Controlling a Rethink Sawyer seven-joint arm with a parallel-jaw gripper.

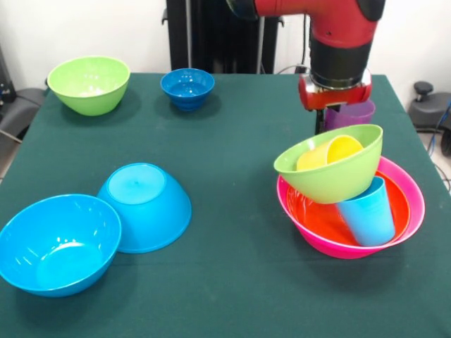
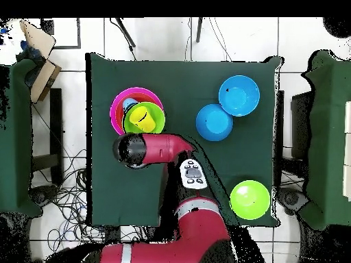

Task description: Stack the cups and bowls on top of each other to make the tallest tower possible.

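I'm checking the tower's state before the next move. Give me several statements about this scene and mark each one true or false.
1. The yellow cup lies inside the tilted lime green bowl. True.
2. The light blue cup stands on the bare table. False: it sits in the pink bowl, propping up the green bowl.
3. One bright blue bowl lies upside down. True, beside the upright blue bowl.
4. The small dark-blue bowl is on the tower. False: it stands apart, by the other green bowl.
5. The purple cup stands behind the tower. True.
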